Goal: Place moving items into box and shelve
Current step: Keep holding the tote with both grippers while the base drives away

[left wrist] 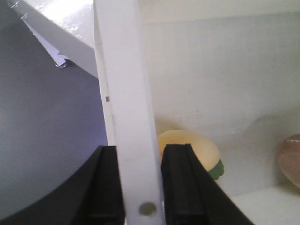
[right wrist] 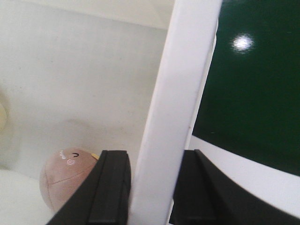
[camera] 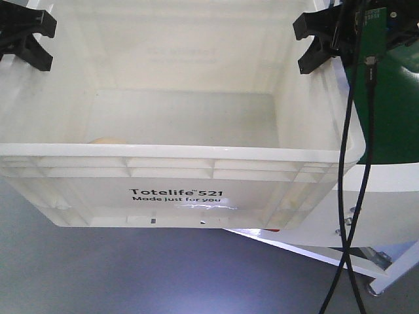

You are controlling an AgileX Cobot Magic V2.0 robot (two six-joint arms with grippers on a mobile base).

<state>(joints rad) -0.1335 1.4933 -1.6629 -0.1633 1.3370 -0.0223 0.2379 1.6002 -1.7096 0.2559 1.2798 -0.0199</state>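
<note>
Left gripper (left wrist: 139, 159), left wrist view: two black fingers (left wrist: 105, 187) stand one on each side of the white rim (left wrist: 126, 93) of the box, clamped against it, outer finger on the floor side, inner finger within the box. A small round metal stud shows on the rim between them.

Right gripper (right wrist: 152, 159), right wrist view: its black fingers (right wrist: 112, 187) likewise pinch the opposite rim (right wrist: 187, 70), one inside the box, one outside.

Front view: the left gripper (camera: 26, 33) sits at the far left wall and the right gripper (camera: 321, 39) at the far right wall of the box (camera: 196, 150), a large white tote with a ribbed rim and the black print "Totelife 521 Made just for you" on its near wall.

Contents: the cream-yellow fruit (left wrist: 187, 150) lies on the box floor just beside the left wall, near the inner left finger, with a small green leaf piece (left wrist: 216, 169) at its lower right; its top barely shows over the near rim in the front view (camera: 108, 139). The pinkish round toy lies on the box floor beside the right wall, next to the inner right finger. The two items are apart.

Surroundings: a green surface (camera: 393, 118) with a white edge lies right of the box; grey floor (camera: 98, 275) shows under the near wall; a black cable (camera: 357, 196) hangs at right.
</note>
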